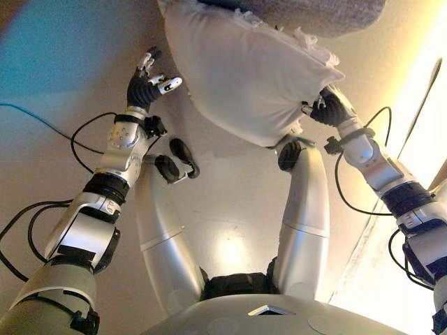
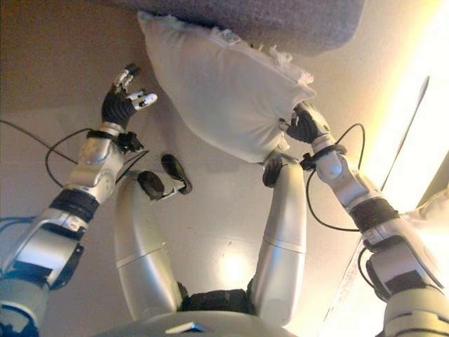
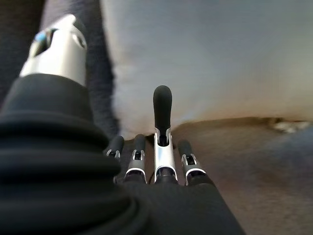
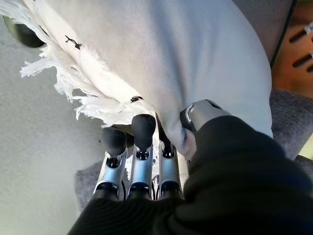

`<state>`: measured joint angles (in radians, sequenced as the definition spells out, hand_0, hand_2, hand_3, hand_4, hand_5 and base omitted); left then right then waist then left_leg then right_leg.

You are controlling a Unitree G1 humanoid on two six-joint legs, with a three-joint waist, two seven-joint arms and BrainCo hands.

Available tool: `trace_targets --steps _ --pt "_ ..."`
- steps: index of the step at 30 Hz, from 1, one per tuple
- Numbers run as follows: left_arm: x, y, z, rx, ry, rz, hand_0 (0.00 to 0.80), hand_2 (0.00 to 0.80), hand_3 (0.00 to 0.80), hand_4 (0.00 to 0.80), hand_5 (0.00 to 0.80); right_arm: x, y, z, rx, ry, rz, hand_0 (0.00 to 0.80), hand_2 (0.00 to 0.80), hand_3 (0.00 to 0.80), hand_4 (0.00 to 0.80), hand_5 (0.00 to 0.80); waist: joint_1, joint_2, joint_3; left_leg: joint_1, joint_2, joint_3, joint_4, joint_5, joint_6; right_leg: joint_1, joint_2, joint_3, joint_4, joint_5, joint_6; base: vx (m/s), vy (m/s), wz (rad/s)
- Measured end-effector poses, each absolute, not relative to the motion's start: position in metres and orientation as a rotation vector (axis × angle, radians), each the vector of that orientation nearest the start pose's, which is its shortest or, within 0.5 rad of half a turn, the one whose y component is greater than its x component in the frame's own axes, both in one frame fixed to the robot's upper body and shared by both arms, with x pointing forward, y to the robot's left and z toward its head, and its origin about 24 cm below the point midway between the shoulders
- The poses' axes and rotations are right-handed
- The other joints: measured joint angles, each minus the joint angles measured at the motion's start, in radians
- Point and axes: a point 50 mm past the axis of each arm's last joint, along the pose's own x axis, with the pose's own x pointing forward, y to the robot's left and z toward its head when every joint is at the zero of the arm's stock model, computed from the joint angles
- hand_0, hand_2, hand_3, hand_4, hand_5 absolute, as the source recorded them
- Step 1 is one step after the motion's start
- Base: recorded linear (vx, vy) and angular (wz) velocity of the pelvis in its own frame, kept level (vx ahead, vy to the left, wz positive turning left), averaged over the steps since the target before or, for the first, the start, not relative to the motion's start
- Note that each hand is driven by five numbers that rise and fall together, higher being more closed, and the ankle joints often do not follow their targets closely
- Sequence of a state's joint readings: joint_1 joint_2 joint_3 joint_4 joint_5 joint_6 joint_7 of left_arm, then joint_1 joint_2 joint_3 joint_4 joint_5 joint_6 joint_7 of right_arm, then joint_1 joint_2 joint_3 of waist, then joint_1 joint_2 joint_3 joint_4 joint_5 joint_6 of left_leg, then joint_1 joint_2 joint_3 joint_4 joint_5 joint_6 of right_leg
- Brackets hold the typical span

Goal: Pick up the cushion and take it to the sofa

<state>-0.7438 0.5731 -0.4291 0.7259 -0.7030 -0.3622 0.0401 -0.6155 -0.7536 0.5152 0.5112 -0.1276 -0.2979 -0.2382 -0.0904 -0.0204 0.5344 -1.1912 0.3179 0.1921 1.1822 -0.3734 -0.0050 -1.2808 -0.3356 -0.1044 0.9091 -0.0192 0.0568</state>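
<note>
White cushion (image 1: 244, 77) pinched by right hand (image 1: 328, 109) (fringed corner).

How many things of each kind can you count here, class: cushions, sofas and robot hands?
Cushions: 1, the white fringed cushion, pinched at a corner by the right hand.
Sofas: 1, the grey sofa, which the cushion is held in front of.
Robot hands: 2, counting the left hand, which holds nothing, fingers relaxed.
Total: 4

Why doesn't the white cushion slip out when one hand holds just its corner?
Probably because the cushion is soft and light: its cloth bunches where the right hand pinches it. Its fringed edge likely adds grip. The left hand hangs apart, open.
</note>
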Motion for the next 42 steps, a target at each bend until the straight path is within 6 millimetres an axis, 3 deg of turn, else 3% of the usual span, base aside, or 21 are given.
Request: trace_targets --steps 9,17,23,27,35,42 --pt "0.37 0.208 0.13 -0.015 -0.254 -0.04 0.0 0.0 0.0 0.0 0.0 0.329 -0.219 0.103 -1.032 -0.293 0.139 0.8 0.8 0.8 0.8 0.8 0.026 -0.02 -0.001 0.23 -0.029 -0.011 -0.162 0.041 -0.028 0.252 0.001 -0.059 -0.117 -0.022 0.0 0.013 -0.052 0.1" --pt "0.36 0.217 0.098 -0.059 -0.167 0.004 0.0 0.0 0.0 0.0 0.0 0.31 -0.205 0.091 -0.984 -0.318 0.203 0.8 0.8 0.8 0.8 0.8 0.029 -0.079 -0.002 0.41 -0.033 -0.023 -0.266 0.065 -0.049 0.471 0.02 -0.116 -0.243 -0.005 0.013 0.042 -0.054 0.04" --pt "0.344 0.239 0.071 -0.087 -0.092 0.071 0.0 0.0 0.0 0.0 0.0 0.3 -0.198 0.102 -0.933 -0.387 0.198 0.8 0.8 0.8 0.8 0.8 0.035 -0.119 -0.009 0.606 -0.044 -0.006 -0.382 0.078 -0.063 0.661 0.036 -0.137 -0.351 0.003 0.026 0.088 -0.027 -0.01" --pt "0.331 0.24 0.051 -0.119 -0.039 0.046 0.0 0.0 0.0 0.0 0.0 0.294 -0.2 0.118 -0.907 -0.452 0.166 0.8 0.8 0.8 0.8 0.8 0.036 -0.131 -0.014 0.732 -0.054 0.016 -0.479 0.1 -0.077 0.778 0.046 -0.153 -0.44 0.023 0.035 0.126 0.034 -0.04" --pt "0.295 0.239 0.006 -0.197 0.081 -0.003 0.0 0.0 0.0 0.0 0.0 0.275 -0.219 0.114 -0.913 -0.403 0.178 0.8 0.8 0.8 0.8 0.8 0.05 -0.115 -0.042 1.006 -0.086 0.081 -0.695 0.134 -0.105 1.0 0.07 -0.155 -0.613 0.067 0.05 0.171 0.062 -0.15" --pt "0.27 0.234 -0.025 -0.369 0.214 -0.105 0.0 0.0 0.0 0.0 0.0 0.262 -0.229 0.118 -0.979 -0.357 0.261 0.8 0.8 0.8 0.8 0.8 0.041 -0.036 -0.189 1.222 -0.116 0.112 -0.881 0.162 -0.129 1.161 0.084 -0.174 -0.724 0.078 0.064 0.183 0.051 -0.14"
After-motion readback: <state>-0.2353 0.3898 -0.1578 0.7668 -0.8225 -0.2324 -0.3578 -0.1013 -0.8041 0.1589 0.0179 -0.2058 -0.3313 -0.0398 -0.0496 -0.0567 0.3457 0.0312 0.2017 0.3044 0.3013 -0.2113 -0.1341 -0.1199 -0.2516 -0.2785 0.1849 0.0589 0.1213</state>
